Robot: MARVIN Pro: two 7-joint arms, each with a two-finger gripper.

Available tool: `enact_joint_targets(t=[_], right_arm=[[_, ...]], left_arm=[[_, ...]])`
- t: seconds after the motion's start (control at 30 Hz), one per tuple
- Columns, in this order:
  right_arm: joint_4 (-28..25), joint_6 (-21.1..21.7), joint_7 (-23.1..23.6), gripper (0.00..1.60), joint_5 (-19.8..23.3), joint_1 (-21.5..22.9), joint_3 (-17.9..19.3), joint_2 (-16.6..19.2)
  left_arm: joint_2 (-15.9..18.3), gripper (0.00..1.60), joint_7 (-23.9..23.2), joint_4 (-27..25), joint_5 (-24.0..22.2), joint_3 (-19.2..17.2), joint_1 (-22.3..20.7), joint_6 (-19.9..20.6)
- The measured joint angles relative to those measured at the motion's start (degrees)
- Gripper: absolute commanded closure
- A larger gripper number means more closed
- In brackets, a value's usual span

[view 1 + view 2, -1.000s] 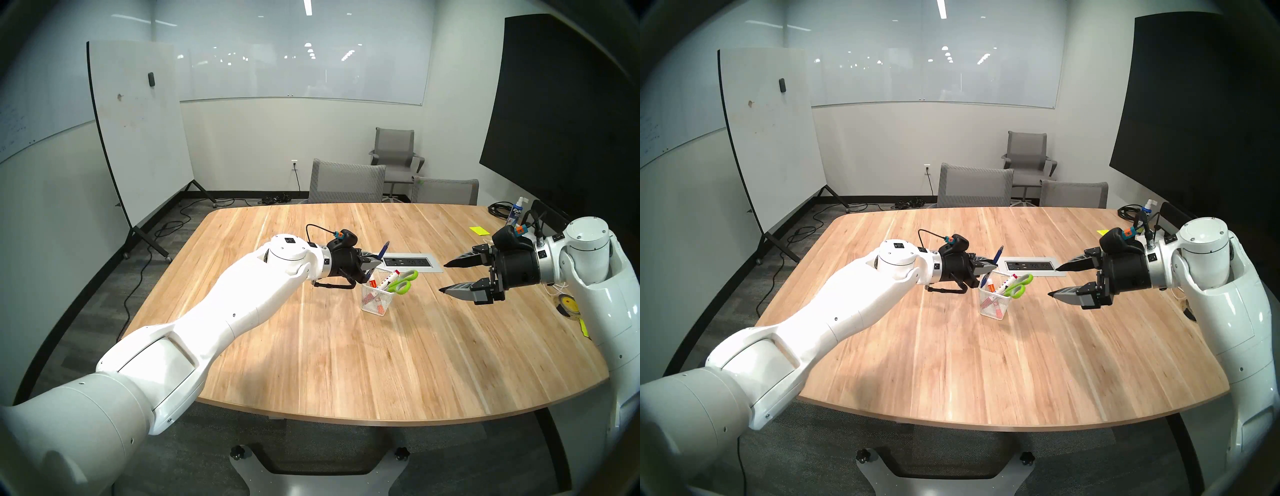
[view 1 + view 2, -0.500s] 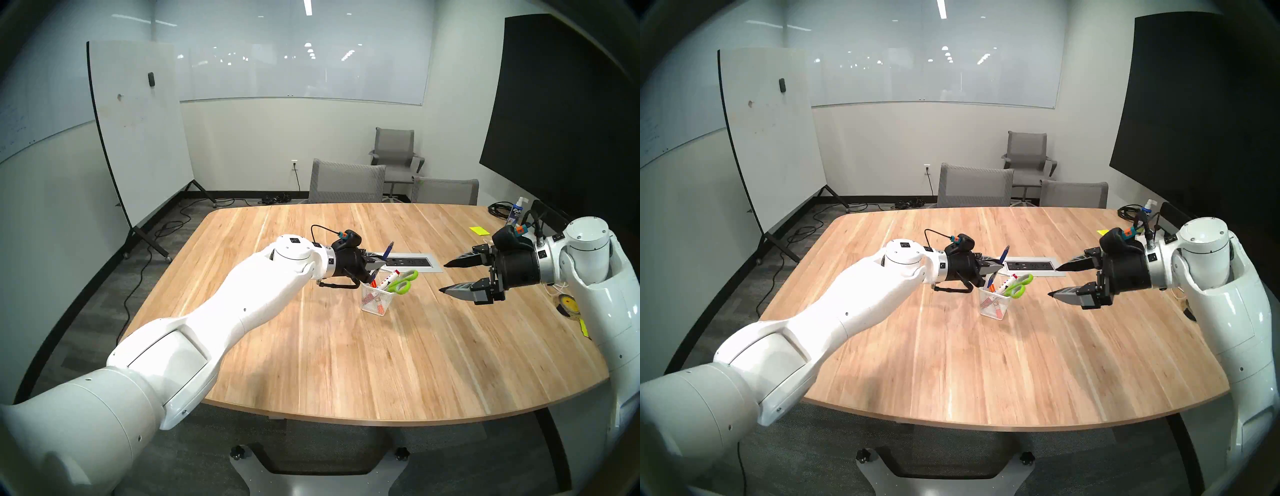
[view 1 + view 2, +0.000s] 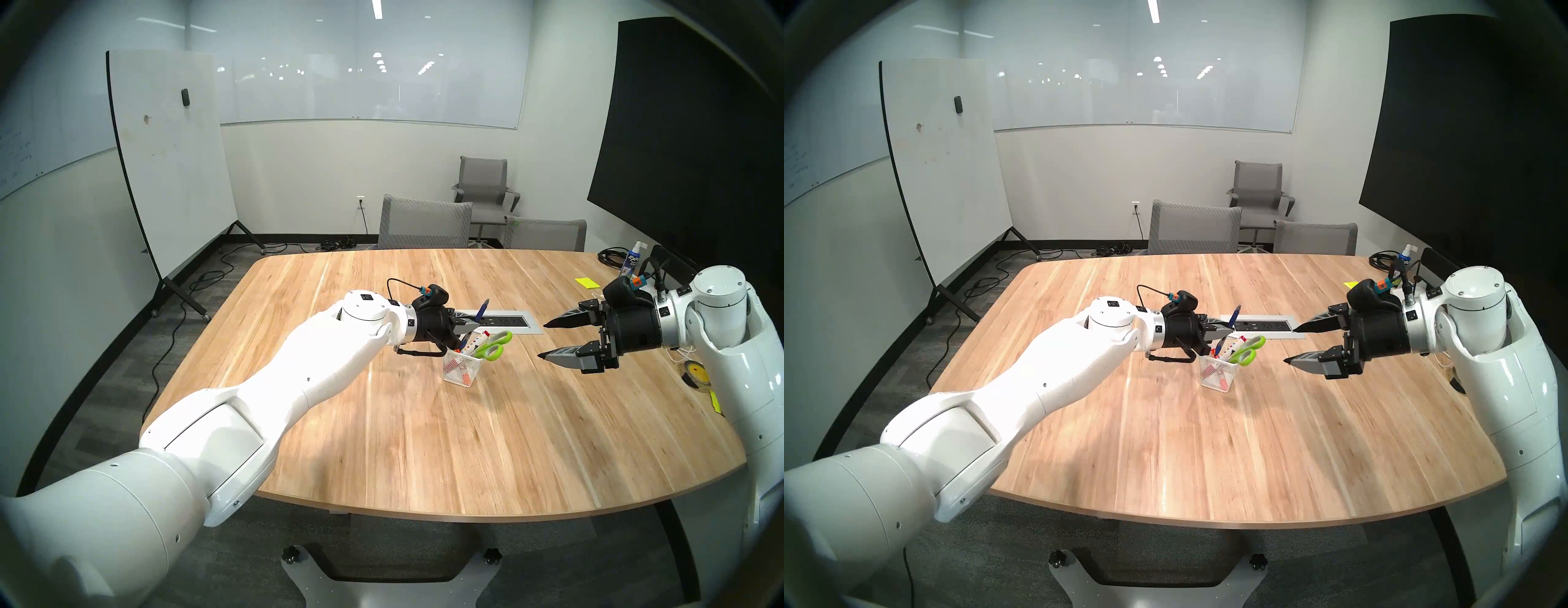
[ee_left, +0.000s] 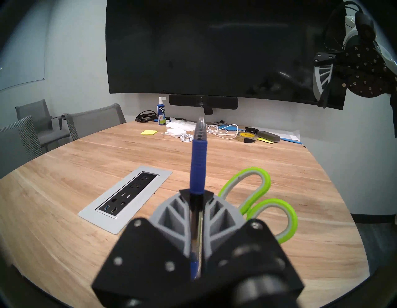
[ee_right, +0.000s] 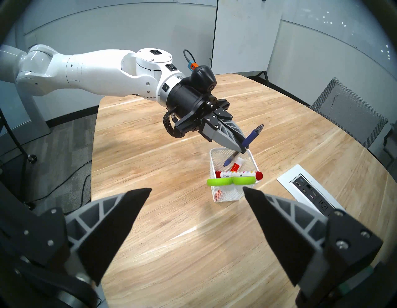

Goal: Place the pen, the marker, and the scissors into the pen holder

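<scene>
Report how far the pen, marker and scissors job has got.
Done: lime-green-handled scissors and white red-capped marker sit in the white wire-mesh pen holder. In hand: left gripper clamps the slim blue pen, lower end inside the rim. Left: release it. Right gripper open, empty.

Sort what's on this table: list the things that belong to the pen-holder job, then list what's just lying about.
Job:
- pen, held in the left tool over the holder
- marker, in the holder
- scissors, in the holder
- pen holder

Lying about:
- sticky notes
- spray bottle
- tape roll
- white cables
- power outlet panel
</scene>
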Motion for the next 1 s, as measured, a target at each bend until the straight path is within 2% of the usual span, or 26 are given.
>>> enact_joint_targets(t=[1.0], right_arm=[[0.0, 0.0, -0.01, 0.0, 0.09, 0.02, -0.04, 0.08]], left_arm=[[-1.47, 1.6, -1.99, 6.4, -0.16, -0.52, -0.02, -2.72]])
